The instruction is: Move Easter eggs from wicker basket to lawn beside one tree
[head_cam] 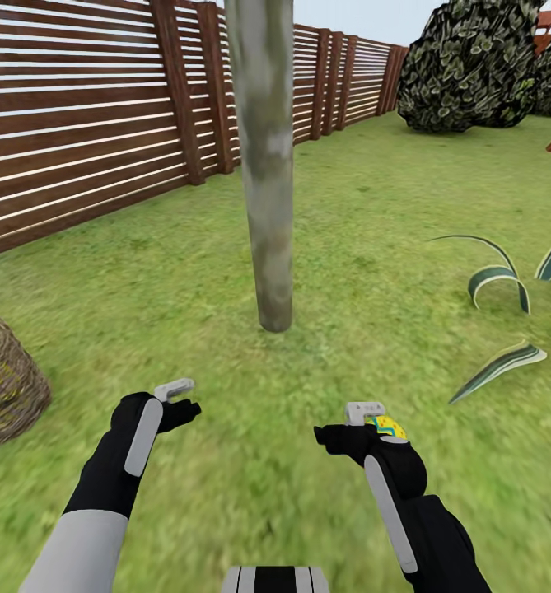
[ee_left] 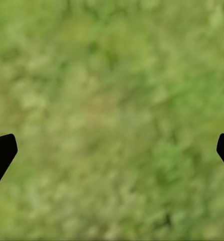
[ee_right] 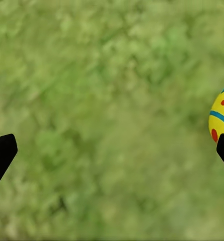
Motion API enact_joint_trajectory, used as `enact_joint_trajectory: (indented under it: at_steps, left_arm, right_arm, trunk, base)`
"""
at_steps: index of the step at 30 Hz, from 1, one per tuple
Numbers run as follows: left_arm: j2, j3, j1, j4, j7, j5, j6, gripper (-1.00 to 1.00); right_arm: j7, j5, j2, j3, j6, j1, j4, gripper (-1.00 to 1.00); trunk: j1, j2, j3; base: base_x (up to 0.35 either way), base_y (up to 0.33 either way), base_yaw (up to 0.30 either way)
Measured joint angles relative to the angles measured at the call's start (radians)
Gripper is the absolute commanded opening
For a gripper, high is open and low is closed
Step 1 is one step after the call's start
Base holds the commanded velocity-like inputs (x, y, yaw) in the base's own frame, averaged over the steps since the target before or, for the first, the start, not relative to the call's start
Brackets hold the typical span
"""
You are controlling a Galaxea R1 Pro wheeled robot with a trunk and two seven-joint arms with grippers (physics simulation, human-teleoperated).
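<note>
Head view shows both arms held low over the lawn (head_cam: 349, 272), a short way in front of the tree (head_cam: 267, 181), whose pale mottled trunk meets the grass between and beyond the two grippers; this looks like a stance chosen for setting eggs down near that trunk. The right gripper (head_cam: 366, 420) has an Easter egg (head_cam: 388, 427) just beside it, yellow with a blue band; in the right wrist view the egg (ee_right: 221, 113) sits at one fingertip while the fingers (ee_right: 1, 153) stand wide apart, so the egg is not clamped between them; whether it rests on the grass or touches the finger I cannot tell. The left gripper (head_cam: 176, 395) is spread wide too, its fingertips (ee_left: 1, 150) far apart over bare grass, holding nothing. The wicker basket (head_cam: 7, 391) lies well to the left, cut off by the frame edge; yellow flecks glimmer through its weave, probably eggs left inside, though their number is unclear. A wooden fence (head_cam: 86, 107) bounds the garden behind; a striped plant (head_cam: 506, 329) spreads at the right; the tree's crown is out of frame.
</note>
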Motion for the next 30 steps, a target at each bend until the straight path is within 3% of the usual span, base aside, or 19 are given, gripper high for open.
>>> enact_joint_trajectory:
  at_steps: [17, 30]
  left_arm:
    - [0.000, 0.000, 0.000, 0.000, -0.002, 0.002, 0.001, 1.00]
    - [0.003, 0.001, 0.000, 0.001, -0.002, 0.003, 0.002, 1.00]
  right_arm:
    - [0.001, 0.000, 0.000, 0.006, -0.004, 0.000, 0.000, 1.00]
    - [0.000, 0.000, 0.000, 0.015, -0.004, 0.000, 0.000, 1.00]
  trunk:
    - [-0.008, 0.004, 0.063]
    - [-0.017, 0.014, 0.105]
  base:
    - [0.000, 0.000, 0.005]
    - [0.000, 0.000, 0.187]
